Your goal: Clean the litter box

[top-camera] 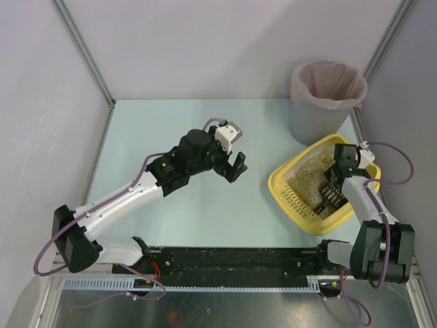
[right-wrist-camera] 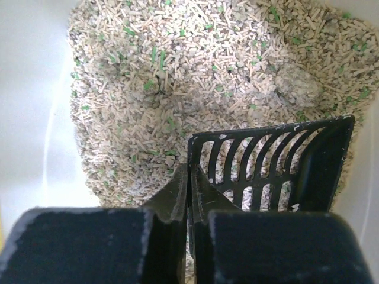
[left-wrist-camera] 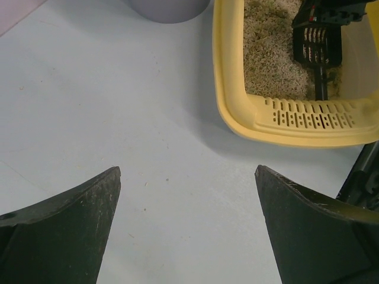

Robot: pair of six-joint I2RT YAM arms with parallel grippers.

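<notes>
Top external: I see the litter box (top-camera: pixel 281 183) at the right side of the table (top-camera: pixel 171 137), set cornerwise. Its far corner is close under the grey bin (top-camera: pixel 326 102) with the pink liner.
Only from above: both arms show at once. The left one reaches to mid-table, well apart from the box, and the right one is folded back over the box.
Right wrist: this is my only close look at the litter (right-wrist-camera: pixel 177 89). It is pale pellets with green flecks, and one grey clump (right-wrist-camera: pixel 299 83) lies beyond the scoop's (right-wrist-camera: pixel 272 160) far corner.
Right claw: the right gripper (right-wrist-camera: pixel 189 236) is clamped shut on the left edge of the black slotted scoop, which sits on the litter.
Left wrist: this view shows the box's near rim with its slotted panel (left-wrist-camera: pixel 314 118), which reads only as faint marks from above. The scoop stands inside the box, and the bin's base is at the top edge.
Left claw: the left gripper (left-wrist-camera: pixel 186 225) is spread wide with nothing between its fingers (left-wrist-camera: pixel 65 231), and bare table shows below it.
Hard to read: from above, the right claw and the scoop are both black and overlap. I cannot tell there where one ends and the other begins.
In the way: the right wrist and forearm cover the right half of the box from above. The right claw's own pads hide the scoop's near end in the wrist view.
</notes>
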